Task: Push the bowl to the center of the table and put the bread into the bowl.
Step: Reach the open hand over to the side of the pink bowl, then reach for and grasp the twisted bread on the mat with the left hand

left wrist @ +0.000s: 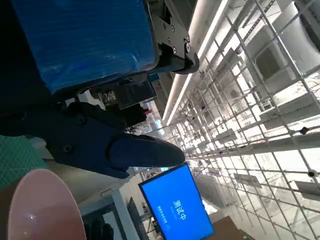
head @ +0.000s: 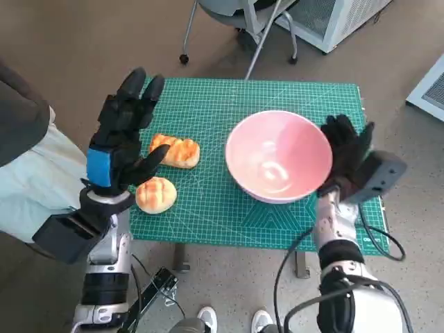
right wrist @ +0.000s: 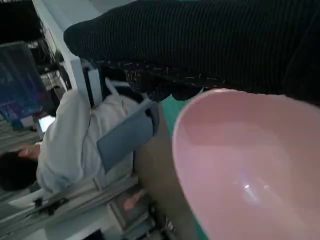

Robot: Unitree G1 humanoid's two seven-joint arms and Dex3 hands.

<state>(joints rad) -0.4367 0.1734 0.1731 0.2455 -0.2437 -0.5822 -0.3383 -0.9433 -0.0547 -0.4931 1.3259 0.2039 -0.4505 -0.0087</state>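
A pink bowl (head: 279, 155) stands empty, right of the middle of the green cutting mat (head: 208, 104). My gloved right hand (head: 347, 154) is against the bowl's right rim with its fingers spread; the bowl (right wrist: 250, 165) fills that wrist view under the glove (right wrist: 210, 45). Two golden bread rolls lie on the left part of the mat: one (head: 175, 150) farther back, one (head: 155, 194) near the front edge. My left hand (head: 121, 135) is raised above the mat's left side, fingers apart and empty. The left wrist view shows its fingers (left wrist: 100, 142) and the bowl's edge (left wrist: 42, 207).
A person in pale clothes (head: 24, 159) sits close to the table's left side and another shows as a seated person (right wrist: 75, 140) in the right wrist view. A chair base (head: 243, 28) stands behind the table. A white unit (head: 340, 17) is at the back right.
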